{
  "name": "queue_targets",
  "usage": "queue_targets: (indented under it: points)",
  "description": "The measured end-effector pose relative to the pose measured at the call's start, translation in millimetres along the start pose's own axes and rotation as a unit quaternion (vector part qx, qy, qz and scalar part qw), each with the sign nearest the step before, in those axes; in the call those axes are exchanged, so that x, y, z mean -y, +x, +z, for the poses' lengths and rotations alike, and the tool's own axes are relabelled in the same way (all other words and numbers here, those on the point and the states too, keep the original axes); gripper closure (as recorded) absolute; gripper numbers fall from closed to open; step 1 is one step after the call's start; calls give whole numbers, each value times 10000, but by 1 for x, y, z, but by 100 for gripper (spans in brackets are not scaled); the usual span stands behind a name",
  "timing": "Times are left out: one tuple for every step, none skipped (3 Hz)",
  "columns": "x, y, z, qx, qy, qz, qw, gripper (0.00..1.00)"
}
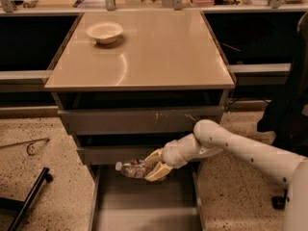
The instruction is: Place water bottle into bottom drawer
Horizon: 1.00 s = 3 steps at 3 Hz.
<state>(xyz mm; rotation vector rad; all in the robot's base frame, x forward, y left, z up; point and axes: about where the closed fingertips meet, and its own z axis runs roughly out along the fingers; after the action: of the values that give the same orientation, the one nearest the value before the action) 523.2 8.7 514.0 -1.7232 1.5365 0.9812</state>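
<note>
The water bottle (131, 168) is a small clear ribbed bottle with a red-and-dark label and white cap. It lies sideways in my gripper (156, 166), cap pointing left. The gripper's tan fingers (159, 172) are shut on the bottle's base end. The bottle hangs just above the back of the open bottom drawer (144, 203), a wide shallow grey tray pulled out toward the camera. It is below the front of the middle drawer (115, 154). My white arm (240, 150) reaches in from the right.
The scratched-front top drawer (139, 121) sits under the tan cabinet top (159, 57), which bears a white bowl (104, 32). A black chair base (279, 201) stands at right. A dark bar (29, 196) and a wire (29, 146) lie on the speckled floor at left.
</note>
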Motion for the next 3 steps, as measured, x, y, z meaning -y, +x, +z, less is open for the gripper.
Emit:
queue_targets:
  points:
    - [-6, 43, 41, 116, -145, 160, 9997, 100]
    - [-6, 43, 41, 116, -145, 160, 9997, 100]
    - [-2, 57, 48, 7, 122, 201, 9997, 100]
